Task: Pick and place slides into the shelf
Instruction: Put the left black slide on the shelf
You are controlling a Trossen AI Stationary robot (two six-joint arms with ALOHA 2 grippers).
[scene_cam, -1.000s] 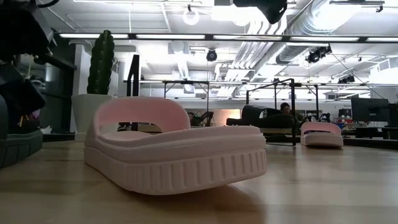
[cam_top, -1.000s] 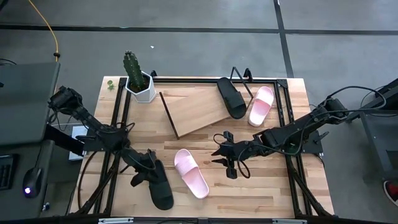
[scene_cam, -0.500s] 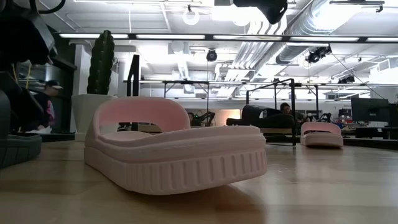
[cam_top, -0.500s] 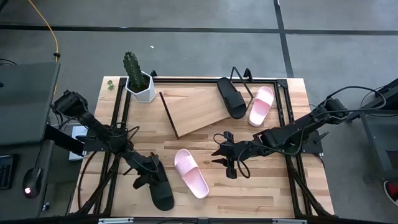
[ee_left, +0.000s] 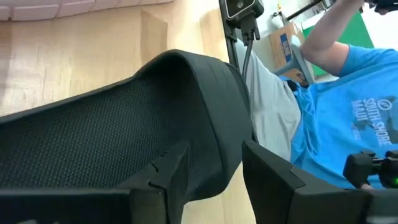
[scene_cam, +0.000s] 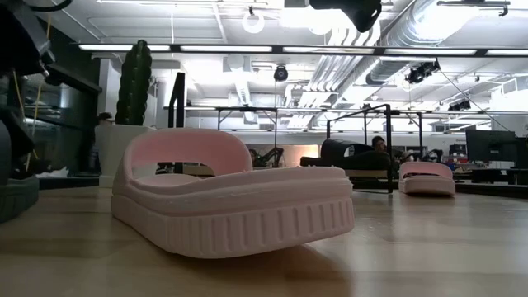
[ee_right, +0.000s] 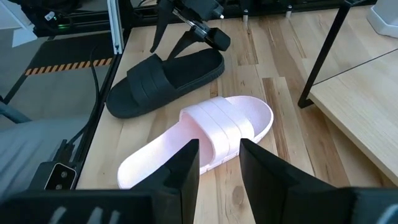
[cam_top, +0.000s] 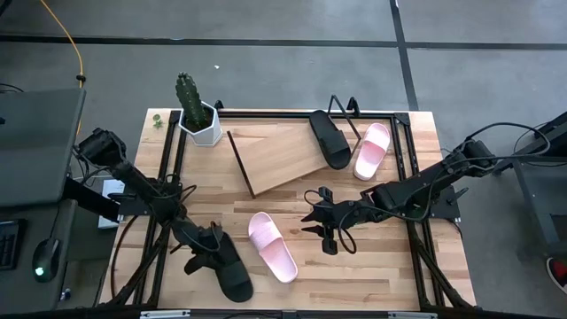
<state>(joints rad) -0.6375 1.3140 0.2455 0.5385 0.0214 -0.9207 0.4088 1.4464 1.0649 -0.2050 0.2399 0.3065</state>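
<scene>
High view: left gripper clamped on black slide near table's front edge; right gripper hovering mid-table, fingers apart, empty; pink slide between them; shelf behind, second black slide at its end, second pink slide just beside.

Low view: pink slide flat on tabletop.

Left wrist view: fingers straddling black strap.

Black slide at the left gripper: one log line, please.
left gripper: gripping black slide strap | right gripper: open, near pink slide

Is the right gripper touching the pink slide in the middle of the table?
Apart. In the high view, bare wood separates the right gripper from the pink slide; its open fingers hold nothing.
</scene>
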